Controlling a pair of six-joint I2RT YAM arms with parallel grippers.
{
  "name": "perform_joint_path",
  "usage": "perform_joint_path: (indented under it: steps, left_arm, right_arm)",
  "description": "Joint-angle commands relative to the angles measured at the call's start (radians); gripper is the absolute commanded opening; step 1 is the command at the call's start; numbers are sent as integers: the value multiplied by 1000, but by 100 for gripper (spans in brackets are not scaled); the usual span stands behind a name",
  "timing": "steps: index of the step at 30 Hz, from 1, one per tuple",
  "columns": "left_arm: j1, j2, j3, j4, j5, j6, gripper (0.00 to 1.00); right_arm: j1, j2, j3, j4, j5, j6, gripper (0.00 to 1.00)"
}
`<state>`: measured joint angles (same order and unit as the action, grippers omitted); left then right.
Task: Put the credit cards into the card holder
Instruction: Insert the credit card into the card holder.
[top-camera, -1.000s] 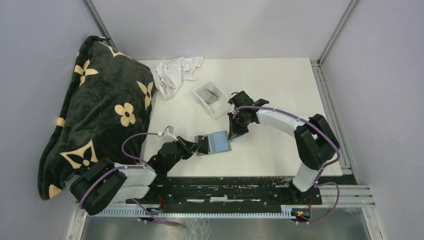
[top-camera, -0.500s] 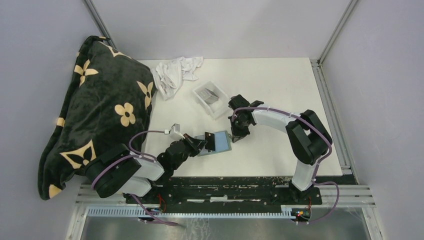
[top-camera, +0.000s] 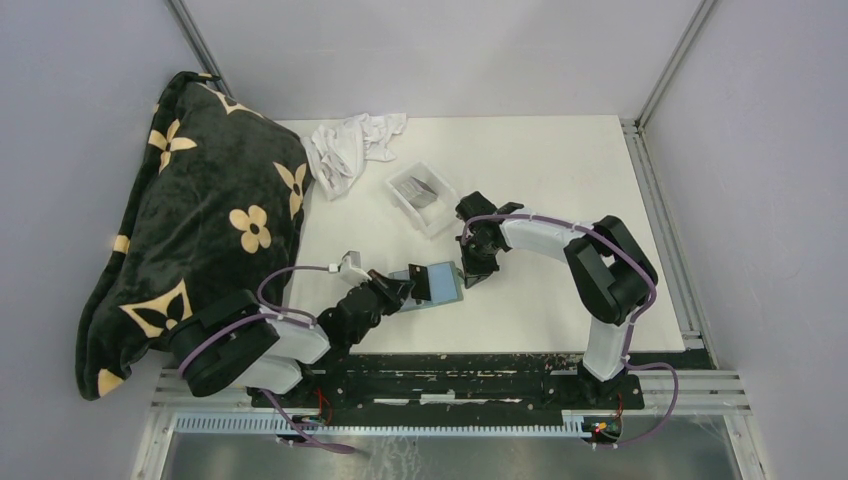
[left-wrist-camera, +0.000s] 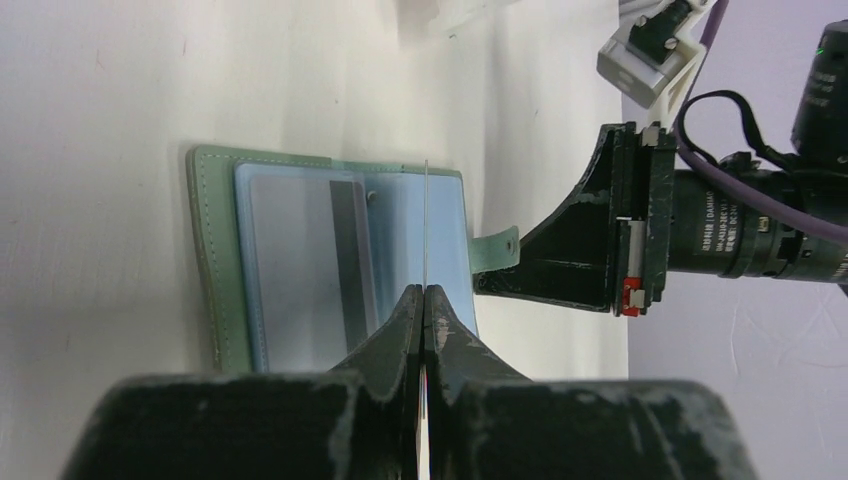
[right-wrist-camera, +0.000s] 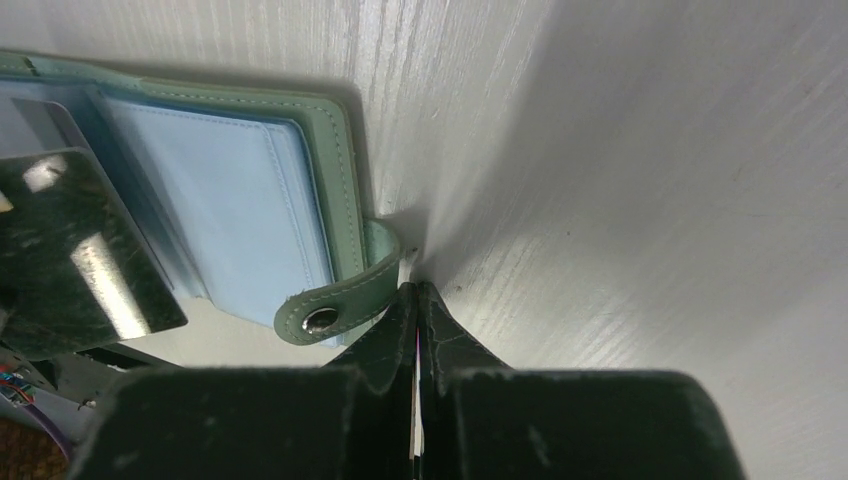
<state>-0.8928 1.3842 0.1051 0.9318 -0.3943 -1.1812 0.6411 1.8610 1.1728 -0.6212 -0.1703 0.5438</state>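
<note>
Open grey-green folding card holder (top-camera: 441, 284) lies flat on the near table, between the arms. The left gripper (left-wrist-camera: 424, 300) is clenched on a thin dark credit card (left-wrist-camera: 425, 225), edge-on over the blue inside and parallel to the lodged striped card (left-wrist-camera: 346, 260). The right gripper (right-wrist-camera: 414, 292) is closed on nothing, tips against the snap tab (right-wrist-camera: 330, 312) on the holder's right. Left arm looks placed to insert.

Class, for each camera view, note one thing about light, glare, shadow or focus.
Top external: even, soft light; the white table shows only faint shadows. Left wrist: the left gripper is dark and slightly soft up close, the grey-green folding card holder sharp. Right wrist: bright glare streaks the dark glossy card; a broad shadow fans from the right gripper.
</note>
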Motion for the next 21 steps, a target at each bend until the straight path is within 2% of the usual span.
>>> perform_joint_path:
  steps: [1,21]
  left_arm:
    - [-26,-74,8,-70,-133,-38,3]
    - [-59,42,48,-32,-172,-70,3]
  right_arm:
    - [3,16,37,21,16,-9,1]
    - [33,3,27,-10,46,-12,1]
